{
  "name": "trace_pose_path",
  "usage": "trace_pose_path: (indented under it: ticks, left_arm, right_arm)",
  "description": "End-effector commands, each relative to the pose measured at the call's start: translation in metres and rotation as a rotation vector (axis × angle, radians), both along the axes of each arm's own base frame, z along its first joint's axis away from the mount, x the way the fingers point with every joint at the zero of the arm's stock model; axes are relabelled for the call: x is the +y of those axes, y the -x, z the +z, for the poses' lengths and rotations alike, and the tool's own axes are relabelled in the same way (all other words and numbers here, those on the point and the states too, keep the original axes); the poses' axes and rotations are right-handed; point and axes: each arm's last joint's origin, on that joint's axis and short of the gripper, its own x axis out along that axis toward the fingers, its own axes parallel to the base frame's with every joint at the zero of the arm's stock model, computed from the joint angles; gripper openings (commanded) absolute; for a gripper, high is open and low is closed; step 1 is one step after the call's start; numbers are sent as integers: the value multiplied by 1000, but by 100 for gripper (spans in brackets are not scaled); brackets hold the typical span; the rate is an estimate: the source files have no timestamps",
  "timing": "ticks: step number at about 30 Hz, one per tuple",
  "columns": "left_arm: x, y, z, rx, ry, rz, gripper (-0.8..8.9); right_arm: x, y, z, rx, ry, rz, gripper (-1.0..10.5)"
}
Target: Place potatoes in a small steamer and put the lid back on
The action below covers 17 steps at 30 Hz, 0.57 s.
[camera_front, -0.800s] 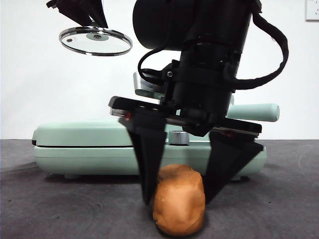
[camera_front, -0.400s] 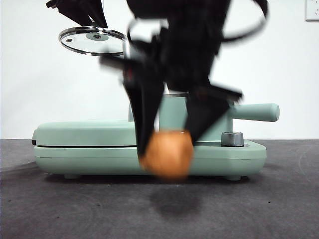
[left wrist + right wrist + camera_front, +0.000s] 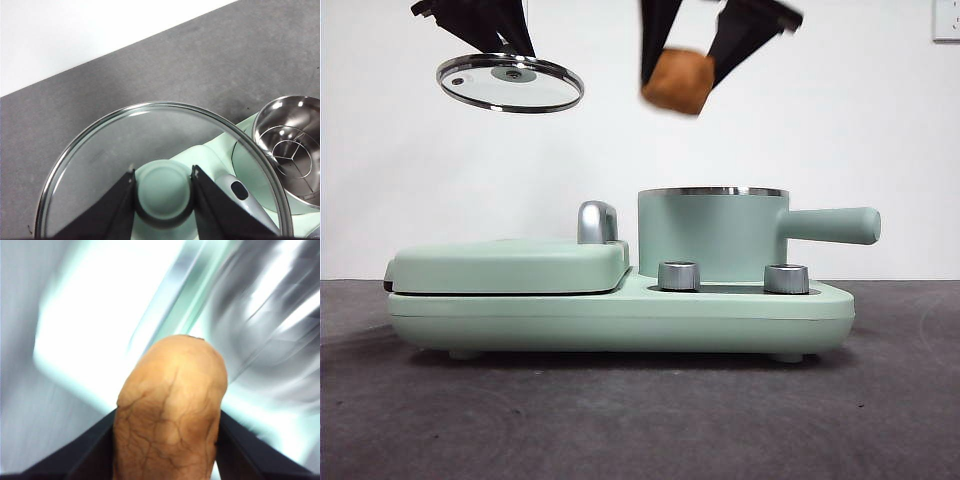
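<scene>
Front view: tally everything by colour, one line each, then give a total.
Mint green: 2, the cooker base with griddle cover and the small steamer pot
Orange-brown: 1, the potato
Clear glass: 1, the lid
Chrome: 2, the knobs
Total: 6

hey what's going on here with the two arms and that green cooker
The right end effector holds a potato high in the air, roughly above the open green steamer pot and slightly toward the griddle side. The left end effector grips the glass lid by its knob, holding it up over the flat griddle cover. The pot is uncovered, with only a metal rack visible inside, so the potato is not in yet.
</scene>
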Motion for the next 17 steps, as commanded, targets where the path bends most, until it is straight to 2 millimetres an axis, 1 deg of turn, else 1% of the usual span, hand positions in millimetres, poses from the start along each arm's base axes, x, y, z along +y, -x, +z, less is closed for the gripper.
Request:
trace_pose_path:
  ticks: [1, 3, 5, 8, 12, 15, 17]
  left_arm:
    - [-1, -3, 6, -43, 8, -12, 23]
    - [-2, -4, 5, -39, 7, -12, 23]
    - [-2, -5, 4, -35, 6, -13, 23]
    - [-3, -7, 1, -26, 4, -13, 23]
    - [-3, -9, -2, -17, 2, -14, 23]
    - [-3, -9, -2, -18, 2, -14, 23]
    - [-3, -9, -2, -18, 3, -14, 23]
  right_arm:
    - [-5, -22, 3, -32, 9, -8, 196]
    - [-14, -36, 4, -47, 10, -29, 195]
    - [-18, -51, -2, -45, 12, -44, 195]
    - [-24, -71, -19, -8, 16, -62, 196]
    - [-26, -95, -49, 44, 37, -85, 196]
    - [-26, -110, -66, 54, 43, -95, 196]
    - [-26, -115, -74, 63, 51, -93, 196]
